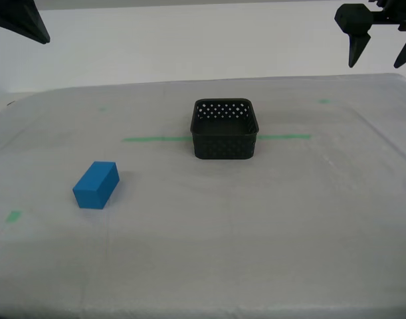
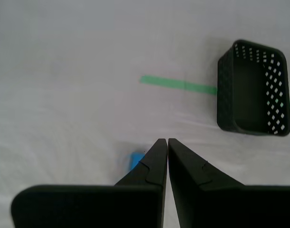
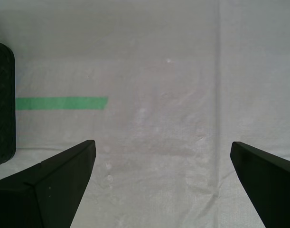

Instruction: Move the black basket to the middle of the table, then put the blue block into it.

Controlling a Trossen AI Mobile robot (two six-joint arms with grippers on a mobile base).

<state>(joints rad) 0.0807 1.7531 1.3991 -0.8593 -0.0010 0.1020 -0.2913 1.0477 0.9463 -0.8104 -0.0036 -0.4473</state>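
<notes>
The black basket [image 1: 224, 145] stands upright and empty near the middle of the table [image 1: 256, 226], on the green tape line [image 1: 156, 139]. The blue block [image 1: 96, 185] lies on the cloth toward the exterior view's left, well apart from the basket. My first gripper [image 1: 375, 65] hangs open and empty high at the exterior view's top right; in its own view [image 3: 162, 144] the basket's wall [image 3: 2, 104] shows at the edge. My second gripper [image 1: 40, 36] is high at the top left, shut and empty [image 2: 167, 140], above the block [image 2: 135, 160], with the basket [image 2: 225, 90] off to one side.
Small green tape bits lie on the cloth at the near left [image 1: 14, 216] and far right [image 1: 323, 101]. The tape line also shows in both wrist views [image 2: 178, 84] [image 3: 61, 103]. A white wall runs behind the table's far edge.
</notes>
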